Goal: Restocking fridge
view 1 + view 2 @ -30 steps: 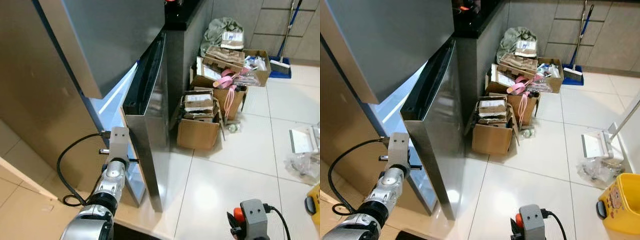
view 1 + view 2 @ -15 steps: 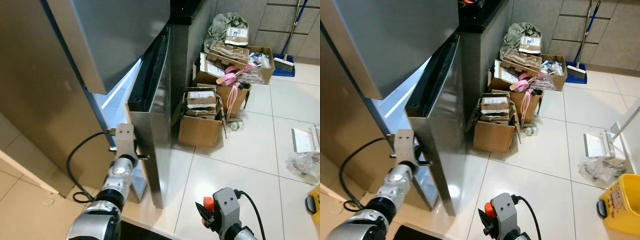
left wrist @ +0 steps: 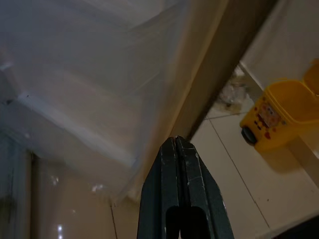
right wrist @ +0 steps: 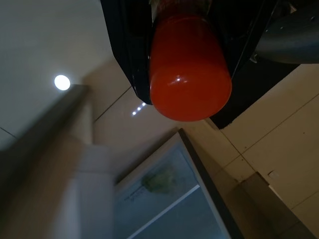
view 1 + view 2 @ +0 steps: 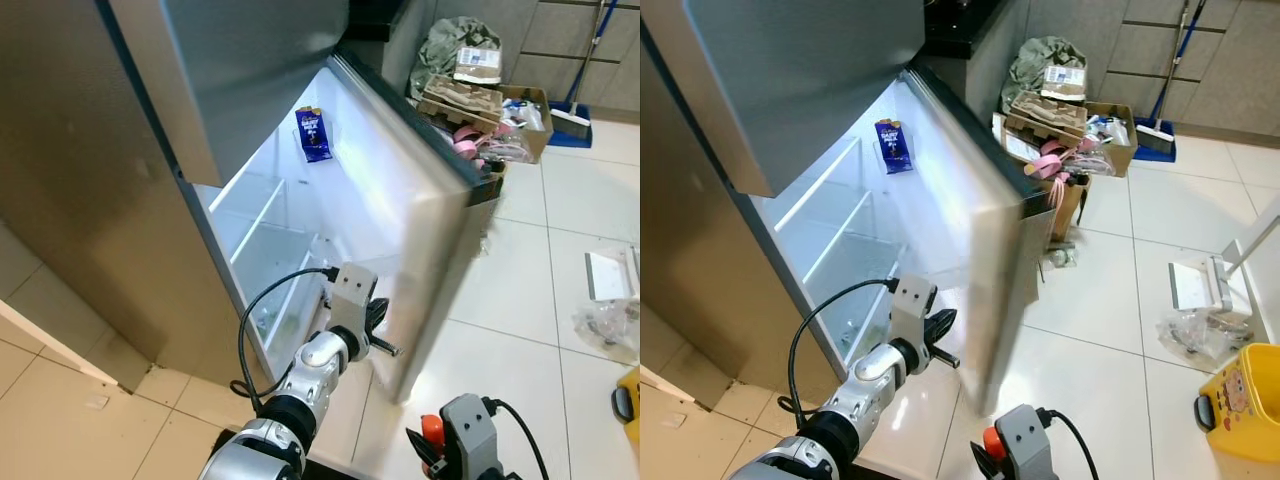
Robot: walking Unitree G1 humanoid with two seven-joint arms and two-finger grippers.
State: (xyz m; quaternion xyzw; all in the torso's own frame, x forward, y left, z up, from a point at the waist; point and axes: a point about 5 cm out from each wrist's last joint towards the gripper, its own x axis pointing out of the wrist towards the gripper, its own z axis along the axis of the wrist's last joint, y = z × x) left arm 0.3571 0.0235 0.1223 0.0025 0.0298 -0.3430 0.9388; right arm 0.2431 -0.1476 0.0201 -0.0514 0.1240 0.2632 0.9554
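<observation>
The fridge's lower door (image 5: 425, 225) stands swung wide and looks motion-blurred. Inside are lit white shelves (image 5: 270, 235) and a blue packet (image 5: 313, 133) on the door's inner side. My left gripper (image 5: 385, 346) is shut with nothing between its fingers. It rests low against the door's inner side, and the left wrist view shows its fingertips (image 3: 175, 144) at the door's bottom edge. My right gripper (image 5: 992, 452) is low in front of me. It is shut on a red-capped bottle (image 4: 189, 74), whose red cap (image 5: 430, 458) also peeks out in the eye views.
Open cardboard boxes (image 5: 485, 100) full of clutter stand behind the door by the dark counter. A yellow bucket (image 5: 1240, 410), a plastic bag (image 5: 1188, 338) and a white dustpan (image 5: 1195, 285) lie on the tiled floor to the right. A broom (image 5: 1165, 60) leans at the back.
The lower door has swung far open to the right, baring the lit interior and blue packet. My left gripper followed the door rightward. The right gripper stays low with the bottle.
</observation>
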